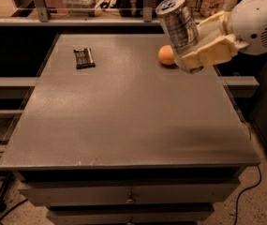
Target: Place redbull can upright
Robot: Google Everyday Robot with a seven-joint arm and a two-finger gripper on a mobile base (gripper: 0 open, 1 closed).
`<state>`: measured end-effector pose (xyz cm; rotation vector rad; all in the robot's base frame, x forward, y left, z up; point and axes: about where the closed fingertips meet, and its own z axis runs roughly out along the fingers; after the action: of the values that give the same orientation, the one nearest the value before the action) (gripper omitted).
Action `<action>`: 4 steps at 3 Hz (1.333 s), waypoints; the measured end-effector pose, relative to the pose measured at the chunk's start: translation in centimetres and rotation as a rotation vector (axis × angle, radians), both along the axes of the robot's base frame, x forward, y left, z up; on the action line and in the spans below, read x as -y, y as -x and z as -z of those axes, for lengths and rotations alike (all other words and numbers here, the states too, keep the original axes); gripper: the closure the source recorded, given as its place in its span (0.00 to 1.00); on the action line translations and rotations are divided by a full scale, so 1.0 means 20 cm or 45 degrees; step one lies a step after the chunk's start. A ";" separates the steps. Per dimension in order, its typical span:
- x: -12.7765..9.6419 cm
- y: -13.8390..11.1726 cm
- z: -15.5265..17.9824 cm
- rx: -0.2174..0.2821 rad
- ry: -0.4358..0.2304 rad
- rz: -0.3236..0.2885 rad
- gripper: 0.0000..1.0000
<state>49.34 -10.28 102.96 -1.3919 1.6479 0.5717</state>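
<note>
Grey desk (123, 116) fills the view, with open surface running from its middle out to the left, front and right edges. Near the back left lies a small dark packet (84, 58). Toward the back right sits an orange ball (166, 55). Just right of it, raised off the desk, the can (179, 25) tilts with its top leaning left, clamped in the beige end effector (199, 45). Drawers (129, 196) below the front edge are closed, so their contents are hidden.

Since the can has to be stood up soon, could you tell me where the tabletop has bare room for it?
The claw holds the redbull can above the far right of the table. Free: the broad centre and whole near half, in front of the dark packet and orange ball. Tightest right beside the ball.
</note>
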 end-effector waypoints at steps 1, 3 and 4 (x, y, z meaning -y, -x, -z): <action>-0.07 -0.02 0.03 0.002 -0.086 0.006 1.00; -0.26 -0.07 0.17 0.022 -0.314 0.014 1.00; -0.33 -0.08 0.26 0.059 -0.337 0.002 1.00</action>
<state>50.93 -3.69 97.86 -1.2006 1.4769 0.7232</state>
